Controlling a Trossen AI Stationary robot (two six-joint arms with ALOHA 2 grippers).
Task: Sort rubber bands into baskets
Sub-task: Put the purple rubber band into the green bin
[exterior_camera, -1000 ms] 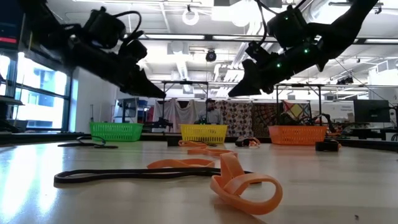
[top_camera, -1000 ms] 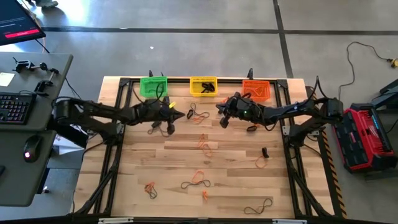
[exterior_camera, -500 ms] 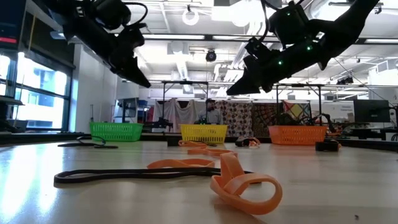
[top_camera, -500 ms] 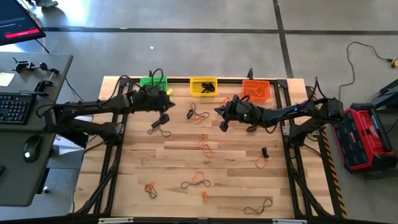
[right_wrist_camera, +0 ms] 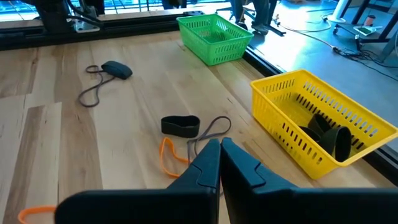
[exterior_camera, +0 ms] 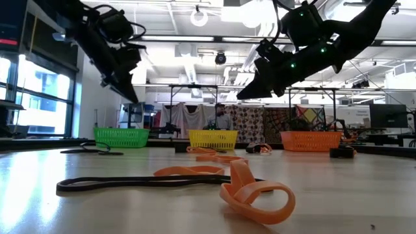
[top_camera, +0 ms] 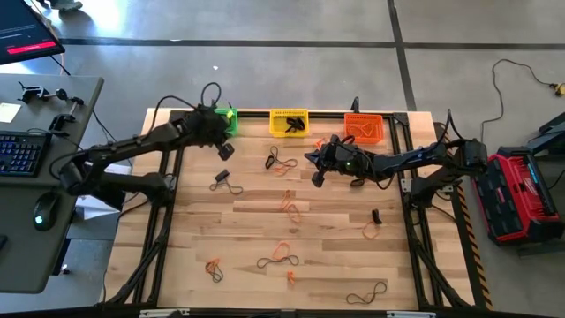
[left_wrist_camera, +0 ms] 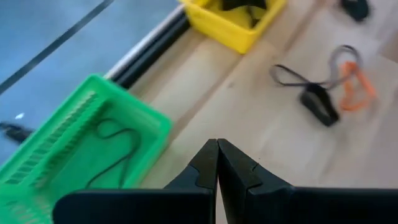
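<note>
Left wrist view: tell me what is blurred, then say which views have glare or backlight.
Left wrist view: the dark and orange bands beyond the shut left gripper are smeared, and the green basket is soft. Low view: bright ceiling lights silhouette both arms; the near orange band is sharp. High view: bright glare on the floor at the top left.

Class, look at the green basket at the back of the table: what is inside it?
In the left wrist view, the green basket holds one thin dark rubber band on its floor. Its near end is cut off by the picture's edge. From above, the left arm covers most of it.
</note>
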